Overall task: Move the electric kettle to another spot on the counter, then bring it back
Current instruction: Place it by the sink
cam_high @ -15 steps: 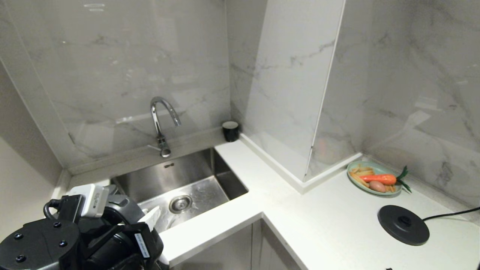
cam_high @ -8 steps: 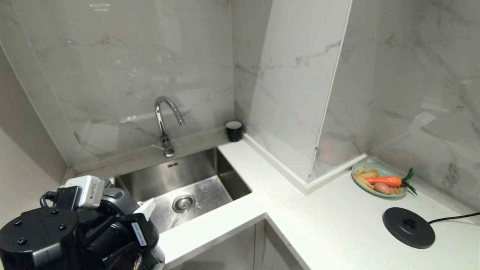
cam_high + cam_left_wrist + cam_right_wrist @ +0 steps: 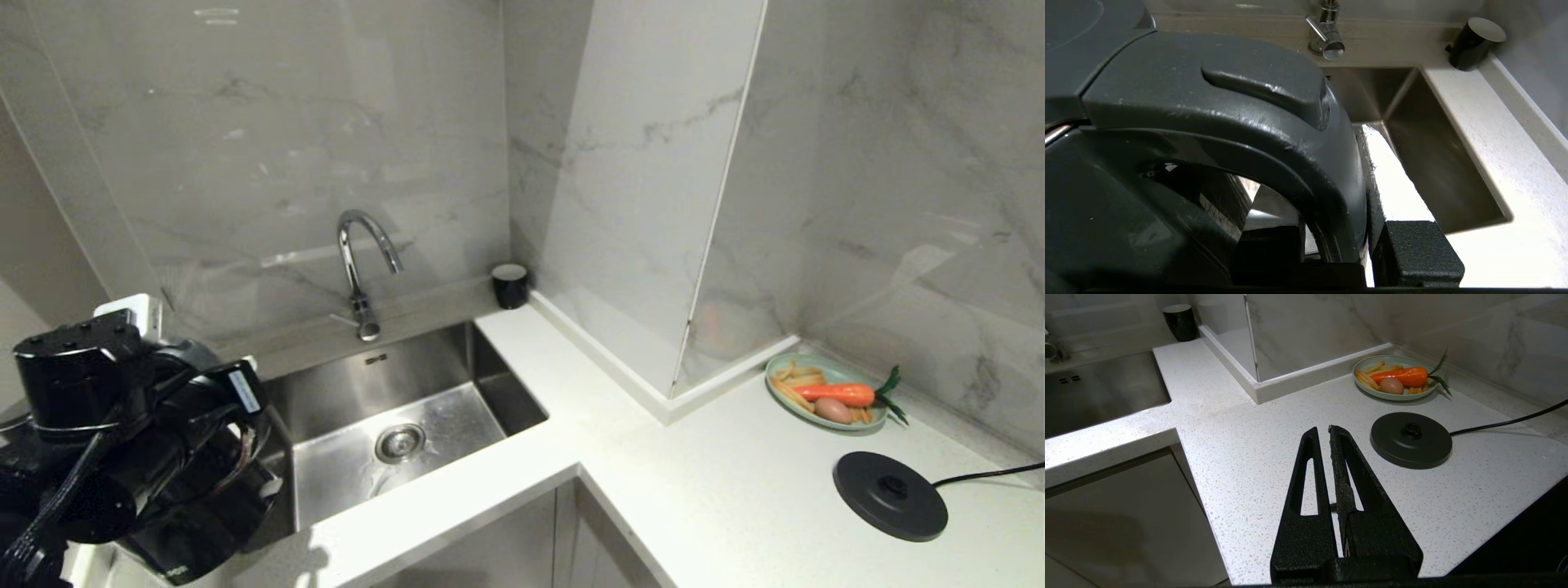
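Gripping the electric kettle (image 3: pixel 184 531) by its handle (left gripper (image 3: pixel 1367 245) clamped), body tilted, base toward the counter (image 3: pixel 718 482).

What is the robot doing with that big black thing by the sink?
That is the kettle. The left gripper has its fingers clamped on the kettle's handle and holds it at the left end of the counter, next to the sink. The kettle's round base sits bare far off on the right, near a plate of food. The right gripper is shut and waits above the counter.
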Robot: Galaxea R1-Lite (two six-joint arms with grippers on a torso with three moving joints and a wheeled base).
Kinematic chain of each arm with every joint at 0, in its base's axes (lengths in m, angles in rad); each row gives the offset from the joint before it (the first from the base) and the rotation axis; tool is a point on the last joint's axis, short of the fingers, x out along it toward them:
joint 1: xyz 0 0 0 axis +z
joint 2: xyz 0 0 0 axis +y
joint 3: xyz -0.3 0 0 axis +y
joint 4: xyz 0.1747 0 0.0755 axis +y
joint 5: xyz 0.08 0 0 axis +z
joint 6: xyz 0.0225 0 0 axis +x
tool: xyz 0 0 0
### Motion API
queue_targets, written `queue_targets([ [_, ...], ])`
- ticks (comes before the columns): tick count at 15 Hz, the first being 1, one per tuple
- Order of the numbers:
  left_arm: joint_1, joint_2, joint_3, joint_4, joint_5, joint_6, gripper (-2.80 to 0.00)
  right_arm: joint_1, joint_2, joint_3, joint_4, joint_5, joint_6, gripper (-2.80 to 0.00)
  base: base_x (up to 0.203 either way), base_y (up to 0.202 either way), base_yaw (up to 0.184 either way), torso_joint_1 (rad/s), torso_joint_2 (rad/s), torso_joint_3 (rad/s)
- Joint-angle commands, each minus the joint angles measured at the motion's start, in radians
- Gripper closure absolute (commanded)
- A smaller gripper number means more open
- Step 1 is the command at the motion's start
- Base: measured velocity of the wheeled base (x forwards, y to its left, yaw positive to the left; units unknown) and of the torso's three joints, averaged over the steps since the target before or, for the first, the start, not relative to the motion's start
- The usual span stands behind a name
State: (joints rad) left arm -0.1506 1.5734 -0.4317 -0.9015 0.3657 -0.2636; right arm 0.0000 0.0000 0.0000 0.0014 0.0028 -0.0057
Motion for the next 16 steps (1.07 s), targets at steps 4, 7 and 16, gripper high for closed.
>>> queue_targets([
  [4, 0.091, 0.260, -0.106, -0.116, -0.049, 0.017, 0.00, 0.000, 0.000, 0.000, 0.000, 0.000, 0.000, 0.00, 0.000, 0.000, 0.000, 0.000, 0.00, 0.000],
  [7, 0.134, 0.402, -0.146, -0.275, -0.063, 0.088, 0.00, 0.000, 0.000, 0.000, 0.000, 0.000, 0.000, 0.00, 0.000, 0.000, 0.000, 0.000, 0.00, 0.000],
  [16, 0.236, 0.538, -0.156, -0.396, -0.133, 0.136, 0.00, 0.000, 0.000, 0.000, 0.000, 0.000, 0.001, 0.00, 0.000, 0.000, 0.000, 0.000, 0.00, 0.000],
])
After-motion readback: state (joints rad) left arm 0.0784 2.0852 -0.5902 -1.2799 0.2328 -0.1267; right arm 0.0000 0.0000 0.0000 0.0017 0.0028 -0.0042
